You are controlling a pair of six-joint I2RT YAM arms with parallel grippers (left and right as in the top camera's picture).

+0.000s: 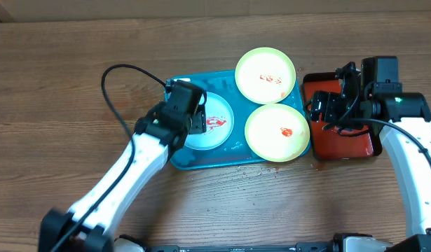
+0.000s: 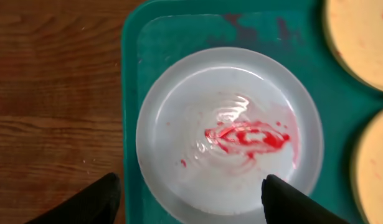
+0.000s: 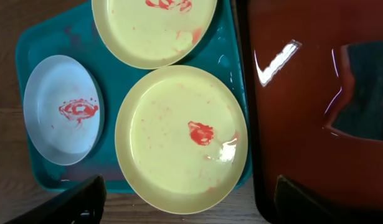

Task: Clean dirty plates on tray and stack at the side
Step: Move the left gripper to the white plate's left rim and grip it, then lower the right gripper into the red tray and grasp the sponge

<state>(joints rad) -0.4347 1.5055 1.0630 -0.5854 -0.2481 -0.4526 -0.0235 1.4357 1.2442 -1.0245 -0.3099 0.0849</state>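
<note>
On the turquoise tray (image 1: pixel 201 159), smeared pale blue plate (image 2: pixel 228 130) at its left end, two yellow-green plates (image 1: pixel 265 75) (image 1: pixel 277 132) at its right, left gripper (image 2: pixel 190 180) above the blue one, fingers part open, empty, right gripper (image 3: pixel 188 183) over the red tray (image 1: pixel 345 143) beside, wide, empty.

- You have a brown wooden table (image 1: pixel 54 63) with plank grain running left to right; it fills the overhead view.
- Near the middle, your turquoise tray (image 1: pixel 201 159) lies flat on the wood, turned slightly askew to the table's edges.
- Close against that tray's right side you'll see a smaller red tray (image 1: pixel 341 148) with a dark rim, also flat on the wood; whether the two rims touch cannot be told.
- Look along the turquoise tray's near edge: small dark specks (image 1: pixel 261 171) are scattered on the bare wood.
- Left of the tray, a black cable (image 1: pixel 106 94) loops over the table; you can't tell if it rests on it.
</note>
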